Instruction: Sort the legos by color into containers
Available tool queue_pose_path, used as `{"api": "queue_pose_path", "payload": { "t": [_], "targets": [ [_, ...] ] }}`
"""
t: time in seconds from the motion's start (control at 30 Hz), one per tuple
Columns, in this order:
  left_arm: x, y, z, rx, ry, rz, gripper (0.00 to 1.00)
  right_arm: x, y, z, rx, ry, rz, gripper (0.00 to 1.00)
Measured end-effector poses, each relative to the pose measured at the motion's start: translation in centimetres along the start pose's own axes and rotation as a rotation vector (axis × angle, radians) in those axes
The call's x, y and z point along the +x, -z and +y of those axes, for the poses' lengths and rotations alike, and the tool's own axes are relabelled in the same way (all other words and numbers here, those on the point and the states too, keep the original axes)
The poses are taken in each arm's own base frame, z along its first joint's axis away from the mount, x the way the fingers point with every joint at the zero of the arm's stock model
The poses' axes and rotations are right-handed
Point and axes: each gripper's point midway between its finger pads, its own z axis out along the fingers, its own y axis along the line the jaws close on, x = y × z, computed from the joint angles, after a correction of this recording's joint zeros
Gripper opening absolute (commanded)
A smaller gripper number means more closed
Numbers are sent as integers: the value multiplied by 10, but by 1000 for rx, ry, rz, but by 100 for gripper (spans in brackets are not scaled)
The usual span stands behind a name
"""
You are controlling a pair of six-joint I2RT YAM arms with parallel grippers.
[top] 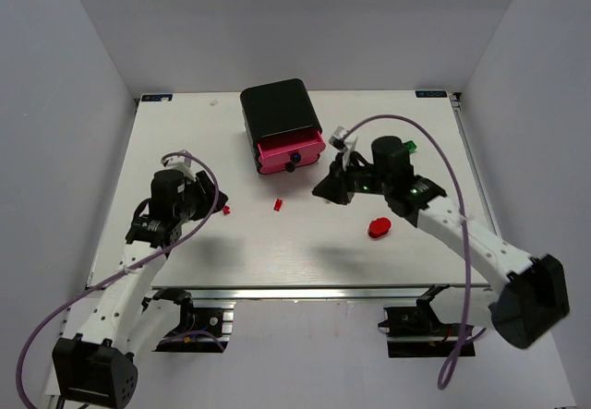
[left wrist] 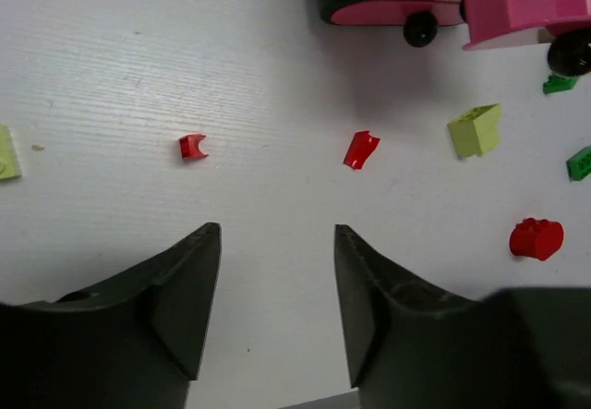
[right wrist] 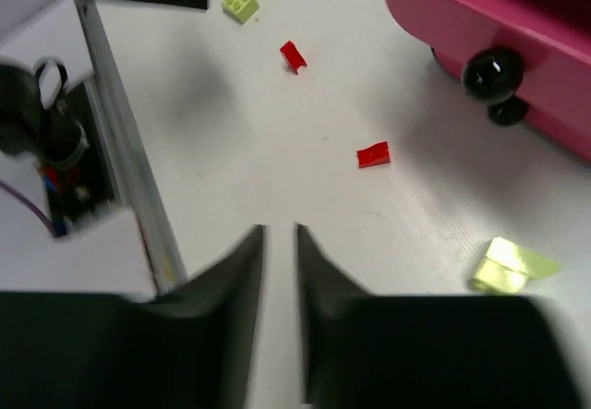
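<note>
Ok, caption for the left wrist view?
Open left gripper faces two small red legos; pink drawer pulled out beyond.

Hand [left wrist: 277,235] spread, empty; two red legos [left wrist: 361,149] on table [left wrist: 120,49] ahead; pink drawer [left wrist: 522,3] upper right.

Black cabinet [top: 275,106] at the far middle of the worktop [top: 185,252], one pink drawer [top: 290,151] pulled out, knob facing front. Legos lie loose in front: two small red bricks [top: 277,204] [top: 225,210], round red piece [top: 379,227], pale yellow brick [left wrist: 476,130], green bits [left wrist: 580,162].
</note>
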Motion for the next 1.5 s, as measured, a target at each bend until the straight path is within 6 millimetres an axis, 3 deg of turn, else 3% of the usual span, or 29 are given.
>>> {"api": "queue_pose_path", "payload": {
  "t": [0.03,0.1,0.2,0.27,0.37,0.53,0.73,1.0,1.5],
  "targets": [
    [0,-1,2,-22,20,14,69,1,10,6,-14,43,-17,13],
    [-1,-3,6,-71,55,43,75,2,23,14,-29,99,-39,25],
    [-4,-7,11,-135,93,75,77,4,32,11,-29,140,-53,45],
    [-3,-12,18,-185,110,95,77,9,34,4,-20,141,-47,50],
    [4,-21,30,-264,128,135,75,15,39,-5,-14,133,-38,48],
    [21,-35,44,-354,137,189,69,11,53,-13,7,148,-62,37],
    [33,-53,42,-378,128,214,65,7,70,-2,-21,190,-104,34],
    [58,-73,49,-452,73,274,63,10,72,2,-55,185,-100,33],
    [59,-97,56,-528,8,283,54,14,75,-1,-58,186,-90,33]
  ]
}}
